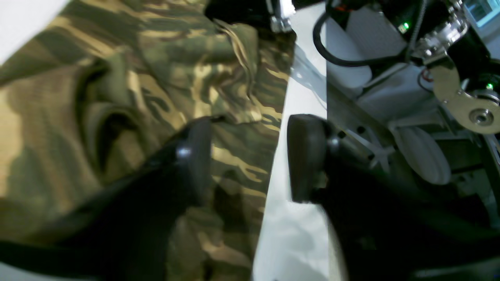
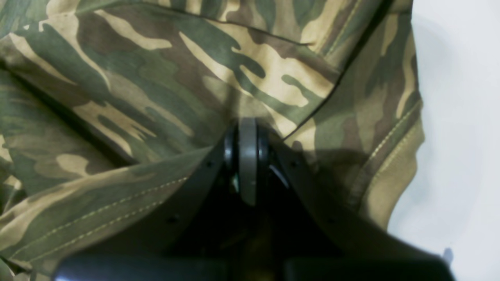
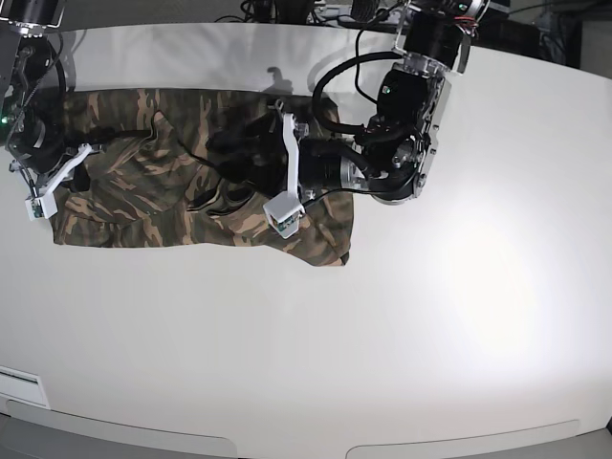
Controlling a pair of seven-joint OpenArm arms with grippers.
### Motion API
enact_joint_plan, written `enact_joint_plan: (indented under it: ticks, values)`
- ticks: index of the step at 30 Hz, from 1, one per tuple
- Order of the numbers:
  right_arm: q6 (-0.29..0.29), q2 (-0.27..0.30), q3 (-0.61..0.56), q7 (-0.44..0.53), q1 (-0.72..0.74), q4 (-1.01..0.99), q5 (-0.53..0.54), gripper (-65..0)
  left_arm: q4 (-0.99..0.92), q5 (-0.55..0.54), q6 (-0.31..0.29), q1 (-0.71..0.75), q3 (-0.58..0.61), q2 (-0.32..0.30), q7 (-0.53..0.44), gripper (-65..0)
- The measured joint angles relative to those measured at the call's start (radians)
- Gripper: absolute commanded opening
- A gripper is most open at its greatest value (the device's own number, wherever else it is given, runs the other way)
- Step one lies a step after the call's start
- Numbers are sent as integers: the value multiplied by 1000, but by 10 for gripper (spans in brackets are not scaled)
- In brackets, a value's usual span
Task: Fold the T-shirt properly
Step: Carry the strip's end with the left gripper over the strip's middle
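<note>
- T-shirt — spread crumpled across the far left part of the white table.
- Right gripper — pads pressed together, pinching shirt cloth.
- Left gripper — jaws wide apart, empty, over the shirt's edge.

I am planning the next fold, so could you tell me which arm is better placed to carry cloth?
Probably the right: its fingers are shut on the T-shirt, while the left fingers stand open.

Matt woven cloth T-shirt on smooth table.
</note>
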Motion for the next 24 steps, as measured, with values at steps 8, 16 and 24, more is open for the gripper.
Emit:
enact_joint_plan:
  ticks: [8, 16, 24]
  values:
    - [3, 0, 0, -2, 0, 0, 6, -650, 15, -4, 0, -26, -256, -12, 4, -650]
    - [3, 0, 0, 4, -1, 0, 6, -650, 15, 101, 62, -17, -329, -139, 11, -650]
    - [4, 0, 0, 6, -2, 0, 7, -650, 15, 282, 134, 38, -216, -161, -85, -650]
